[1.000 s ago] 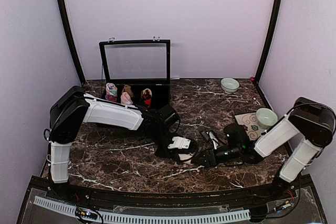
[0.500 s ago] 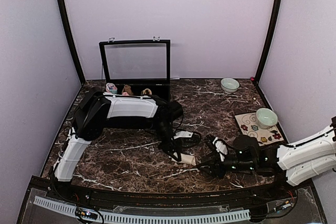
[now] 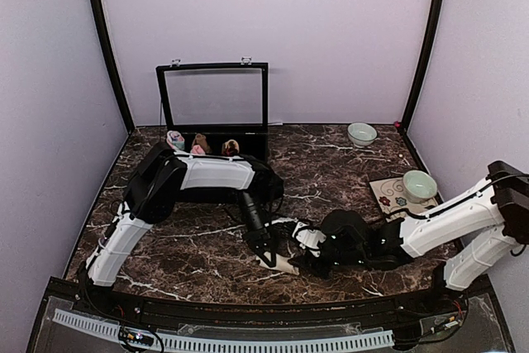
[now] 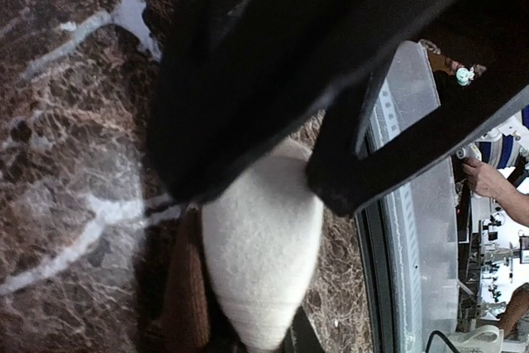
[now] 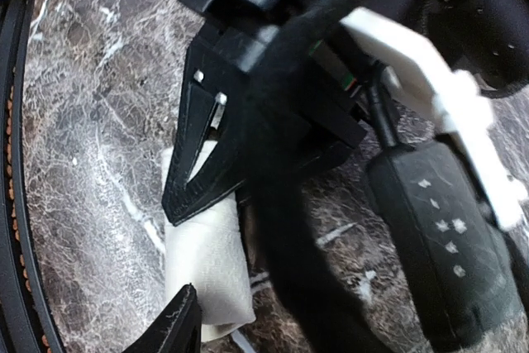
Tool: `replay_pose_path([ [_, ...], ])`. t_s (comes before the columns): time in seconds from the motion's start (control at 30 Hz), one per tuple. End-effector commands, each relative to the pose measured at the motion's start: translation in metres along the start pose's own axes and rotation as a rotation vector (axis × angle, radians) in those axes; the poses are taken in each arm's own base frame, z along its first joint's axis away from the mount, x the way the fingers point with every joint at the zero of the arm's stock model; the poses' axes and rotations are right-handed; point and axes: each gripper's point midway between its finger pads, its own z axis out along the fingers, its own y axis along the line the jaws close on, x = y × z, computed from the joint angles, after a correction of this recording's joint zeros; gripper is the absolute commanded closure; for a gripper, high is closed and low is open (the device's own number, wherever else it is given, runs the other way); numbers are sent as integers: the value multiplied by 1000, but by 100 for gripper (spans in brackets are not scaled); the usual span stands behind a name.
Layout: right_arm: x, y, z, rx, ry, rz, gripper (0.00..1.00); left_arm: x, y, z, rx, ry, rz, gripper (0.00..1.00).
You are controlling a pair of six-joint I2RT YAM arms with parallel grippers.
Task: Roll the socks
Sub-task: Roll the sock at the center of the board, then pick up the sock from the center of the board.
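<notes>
The cream sock [image 3: 289, 264] lies as a short roll near the table's front middle, its brown part [image 4: 186, 287] beside it. My left gripper [image 3: 269, 255] points down and is shut on this roll [image 4: 260, 262]. In the right wrist view its black finger presses the cream roll [image 5: 207, 262]. My right gripper [image 3: 308, 264] sits just right of the roll, one finger [image 5: 178, 324] showing at the roll's near end, jaws apart. A black cable [image 5: 281, 254] hangs as a dark strand across the right wrist view and hides the other finger.
An open black case [image 3: 213, 97] at the back left holds rolled sock bundles [image 3: 201, 146]. A pale bowl [image 3: 361, 133] stands at the back right. Another bowl [image 3: 419, 185] sits on a floral mat [image 3: 395, 202] at the right. The table's front rail [image 4: 405, 204] is close.
My right gripper has swung left to the cream roll. My left gripper has shifted slightly forward on the roll.
</notes>
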Motion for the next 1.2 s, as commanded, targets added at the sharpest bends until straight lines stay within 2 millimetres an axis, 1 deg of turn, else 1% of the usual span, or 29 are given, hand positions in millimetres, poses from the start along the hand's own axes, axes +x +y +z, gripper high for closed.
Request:
replay_pose_path([
  [0.0,-10,12,13,-53,-22,-79,54,78,31,30,-37,287,-116,100],
  [0.13,-9,22,18,-102,-40,-45,54,77,36,28,-65,291,-109,100],
  [0.2,-9,18,17,-82,-26,-41,54,76,39,27,-80,292,-107,100],
  [0.27,-10,12,8,-52,-12,-47,54,74,40,25,-93,289,-101,100],
  [0.3,-13,9,1,-42,-16,-50,54,73,41,24,-101,287,-98,100],
  [0.33,-21,7,-9,-38,-38,-46,54,72,42,23,-105,284,-96,100],
  [0.37,-22,7,-16,-43,-43,-37,54,70,41,22,-105,279,-95,100],
  [0.47,-30,15,-31,-94,-87,1,54,65,37,20,-92,254,-98,100],
  [0.57,-41,22,-34,-122,-123,16,54,58,29,19,-62,221,-105,100],
  [0.7,-46,34,-21,-141,-106,-15,54,52,19,17,-21,192,-119,100],
  [0.73,-45,37,-16,-145,-93,-26,54,47,15,16,0,162,-123,100],
  [0.83,-38,45,-4,-158,-62,-49,54,46,11,16,20,145,-130,100],
  [1.07,-24,44,20,-124,-24,-71,56,49,12,18,19,147,-131,100],
  [1.17,-4,39,33,-87,17,-56,56,49,11,16,10,146,-118,100],
])
